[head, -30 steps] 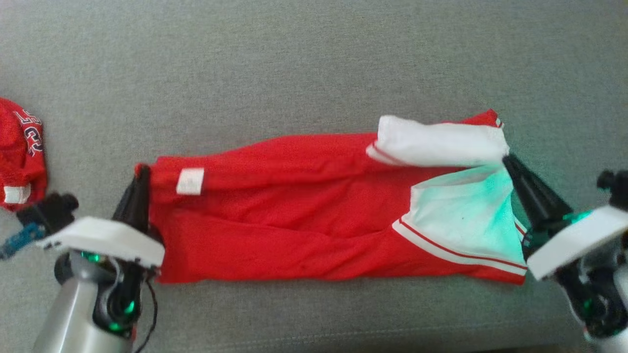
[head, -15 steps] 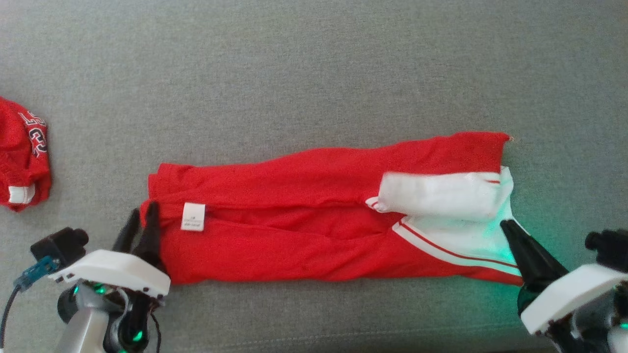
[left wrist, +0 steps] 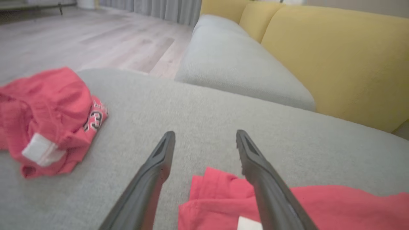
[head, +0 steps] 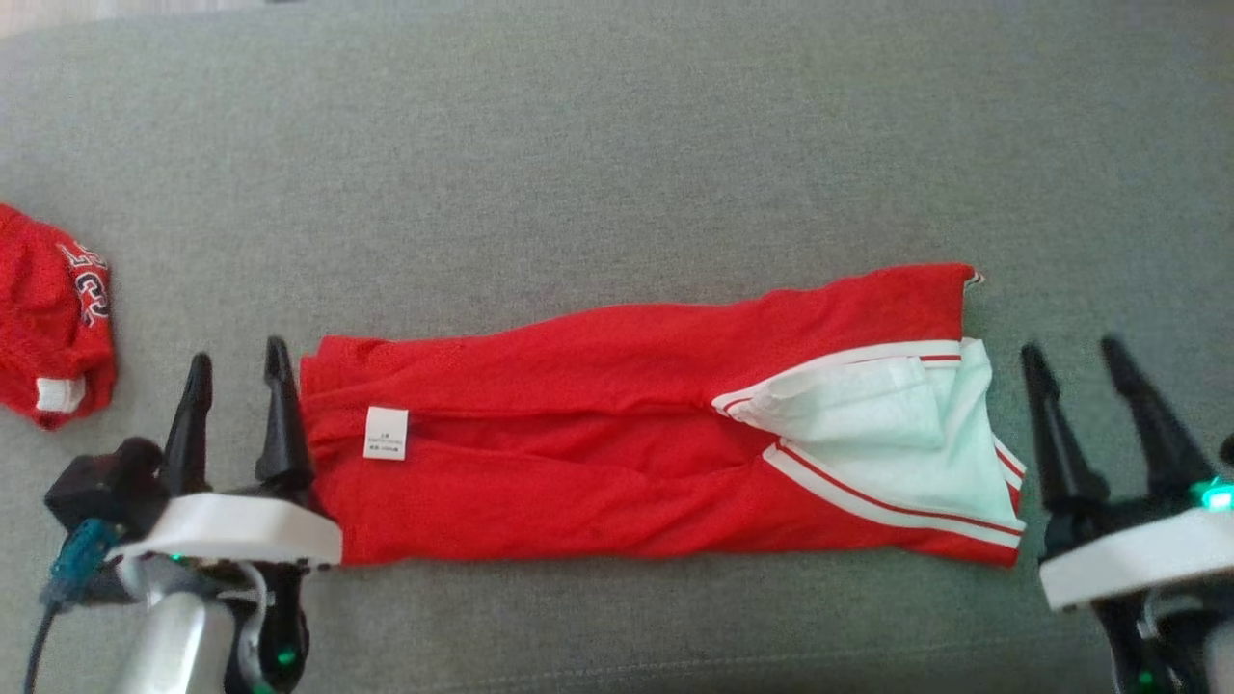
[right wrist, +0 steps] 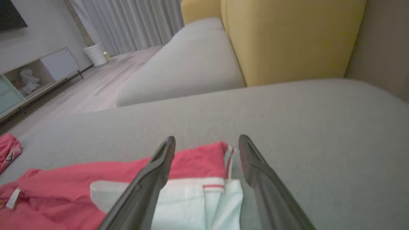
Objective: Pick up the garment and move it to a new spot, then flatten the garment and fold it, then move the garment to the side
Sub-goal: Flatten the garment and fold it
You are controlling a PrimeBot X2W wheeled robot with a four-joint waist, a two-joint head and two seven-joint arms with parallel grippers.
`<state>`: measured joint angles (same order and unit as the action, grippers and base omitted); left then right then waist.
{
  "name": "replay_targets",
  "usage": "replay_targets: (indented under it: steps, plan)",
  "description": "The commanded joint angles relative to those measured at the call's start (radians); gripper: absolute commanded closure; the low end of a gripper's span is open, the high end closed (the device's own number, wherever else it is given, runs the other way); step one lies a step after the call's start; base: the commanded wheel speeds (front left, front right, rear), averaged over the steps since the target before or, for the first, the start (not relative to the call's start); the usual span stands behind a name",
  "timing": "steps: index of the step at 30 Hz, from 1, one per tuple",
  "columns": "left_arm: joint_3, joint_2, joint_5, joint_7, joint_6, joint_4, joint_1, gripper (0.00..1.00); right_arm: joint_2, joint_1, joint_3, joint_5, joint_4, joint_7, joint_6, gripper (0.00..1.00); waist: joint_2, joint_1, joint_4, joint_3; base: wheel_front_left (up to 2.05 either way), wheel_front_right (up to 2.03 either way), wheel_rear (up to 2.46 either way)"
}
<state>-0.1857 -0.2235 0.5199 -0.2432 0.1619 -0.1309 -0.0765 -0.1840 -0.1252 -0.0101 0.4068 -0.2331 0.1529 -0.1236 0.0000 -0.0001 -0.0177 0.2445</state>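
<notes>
The red garment (head: 598, 453) lies folded into a long strip across the grey cushion (head: 617, 173), with a white label (head: 386, 432) near its left end and white, red-striped trim (head: 868, 434) at its right end. My left gripper (head: 236, 361) stands open just off the strip's left edge, nothing between its fingers. In the left wrist view the garment's corner (left wrist: 217, 198) lies below the open left gripper (left wrist: 204, 137). My right gripper (head: 1070, 352) is open just beyond the right end. In the right wrist view the open right gripper (right wrist: 206, 142) sits above the red and white hem (right wrist: 204, 188).
A second red garment (head: 48, 318) with lettering lies crumpled at the far left of the cushion, also as a bundle (left wrist: 48, 118) in the left wrist view. A yellow sofa back (left wrist: 335, 57) and another grey seat (right wrist: 185, 64) lie beyond.
Both grippers let go of the garment's ends and opened, drawing back outward. The garment, held at its ends before, still lies flat as a strip; its white flap has settled.
</notes>
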Motion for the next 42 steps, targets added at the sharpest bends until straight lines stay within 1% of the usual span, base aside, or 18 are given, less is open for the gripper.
replay_targets:
  steps: [1, 4, 7, 11, 14, 21, 34, 39, 42]
  plan:
    - [0.026, -0.025, -0.032, -0.014, 0.013, 0.062, -0.01, 0.0, -0.001, 0.05, 0.006, -0.036, -0.054, -0.024, -0.007, 0.0, 0.0, 0.0001, 0.0, -0.009, 0.0, 0.0, 0.0]
    - [0.004, -0.02, -0.095, -0.016, 0.031, 0.134, -0.001, 0.0, 0.018, 0.082, 0.011, -0.1, -0.064, -0.05, -0.007, 0.0, 0.0, 0.0001, 0.002, -0.026, 0.0, 0.0, 0.0]
    - [-0.029, -0.028, -0.156, -0.017, 0.041, 0.177, 0.007, 0.0, 0.026, 0.102, 0.024, -0.152, -0.053, -0.069, -0.007, 0.0, 0.0, 0.0001, 0.008, -0.047, 0.0, 0.0, 0.0]
    - [-0.07, -0.038, -0.211, -0.013, 0.054, 0.197, 0.03, 0.0, 0.032, 0.099, 0.041, -0.192, -0.014, -0.082, -0.007, 0.0, 0.0, 0.0001, 0.008, -0.076, 0.0, 0.0, 0.0]
    - [-0.091, -0.039, -0.229, -0.007, 0.061, 0.192, 0.054, 0.0, 0.04, 0.08, 0.051, -0.204, 0.013, -0.095, -0.007, 0.0, 0.0, 0.0001, 0.006, -0.094, 0.0, 0.0, 0.0]
    - [-0.111, -0.041, -0.236, -0.003, 0.067, 0.173, 0.081, 0.0, 0.049, 0.051, 0.053, -0.209, 0.059, -0.108, -0.007, 0.0, 0.0, 0.0001, 0.003, -0.116, 0.0, 0.0, 0.0]
    - [-0.108, -0.041, -0.22, -0.003, 0.067, 0.165, 0.061, 0.0, 0.031, 0.089, 0.06, -0.211, 0.112, -0.114, -0.007, 0.0, 0.0, 0.0001, 0.012, -0.089, 0.0, 0.0, 0.0]
    - [-0.104, -0.036, -0.215, -0.005, 0.069, 0.168, 0.035, 0.0, 0.005, 0.182, 0.074, -0.204, 0.201, -0.105, -0.007, 0.0, 0.0, 0.0001, 0.015, -0.048, 0.0, 0.0, 0.0]
    - [-0.103, -0.033, -0.214, -0.007, 0.065, 0.167, 0.011, 0.0, -0.011, 0.251, 0.072, -0.19, 0.284, -0.061, -0.007, 0.0, 0.0, 0.0001, 0.021, -0.014, 0.0, 0.0, 0.0]
